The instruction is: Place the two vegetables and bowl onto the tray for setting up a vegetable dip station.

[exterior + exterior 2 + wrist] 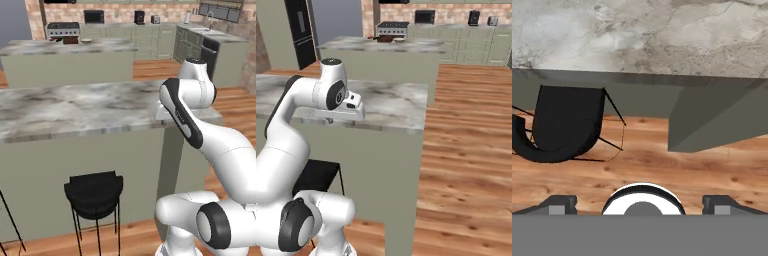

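End effector [640, 206]: spread wide and holding nothing; in the hand view its two dark fingertips [559, 204] stand far apart at the bottom, with wood floor between them.
Hand: in the right base view the white hand [346, 107] sits level with the front edge of the table, close to its near corner.
Table [75, 107]: a grey marbled top on pale green sides; the stretch of top in front of the arm is bare marble in both base views and in the hand view.
Stool [94, 194]: black, with thin legs, standing on the floor under the table's overhang; the hand view shows its curved seat [562, 127] to the left.
Floor [471, 150]: warm wood planks.
Far side: a second marbled island [65, 47], then green cabinets with a stove [63, 31] and a microwave [94, 16].
Task things: the vegetables, bowl and tray cannot be made out here; their place cannot be told.
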